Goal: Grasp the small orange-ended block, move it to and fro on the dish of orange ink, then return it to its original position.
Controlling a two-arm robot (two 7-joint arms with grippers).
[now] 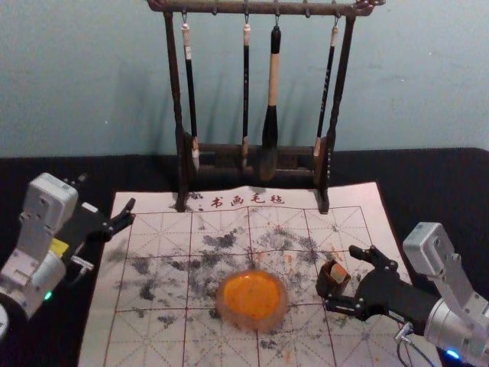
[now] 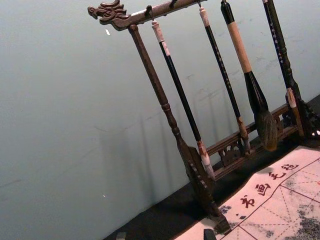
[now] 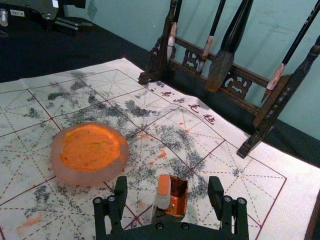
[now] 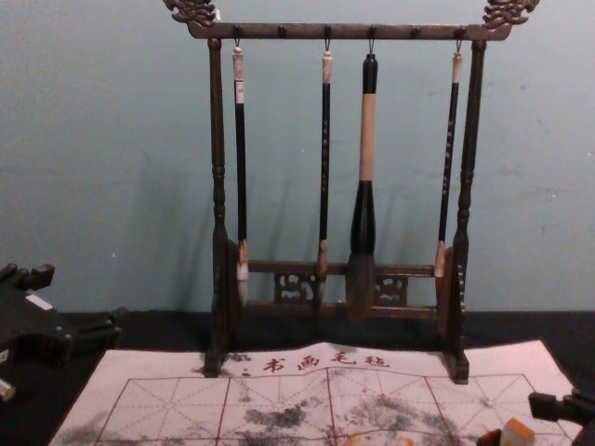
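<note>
- The small pale block with an orange end (image 3: 164, 191) sits on the white, ink-stained calligraphy mat (image 3: 255, 187), just right of the round, translucent-rimmed dish of orange ink (image 1: 252, 297), apart from it.
- Right up against the block is a dark brown piece (image 3: 178, 196), smeared orange.
- The black right gripper (image 1: 343, 277) reaches in on the dish's right, its two fingers spread wide on either side of the block and brown piece. The block stands in the gap, and I see nothing gripped.
- Over on the dish's left, farther back, the black left gripper (image 1: 107, 195) hangs by the mat's edge, fingers well parted, holding nothing.
- Beyond the dish stands a carved dark wooden rack (image 1: 183, 130), four calligraphy brushes (image 1: 273, 84) hanging from its top bar, the thickest one having a pale wooden section.
- Black cloth (image 1: 428, 172) lies around the mat, past the dish's sides and back.
</note>
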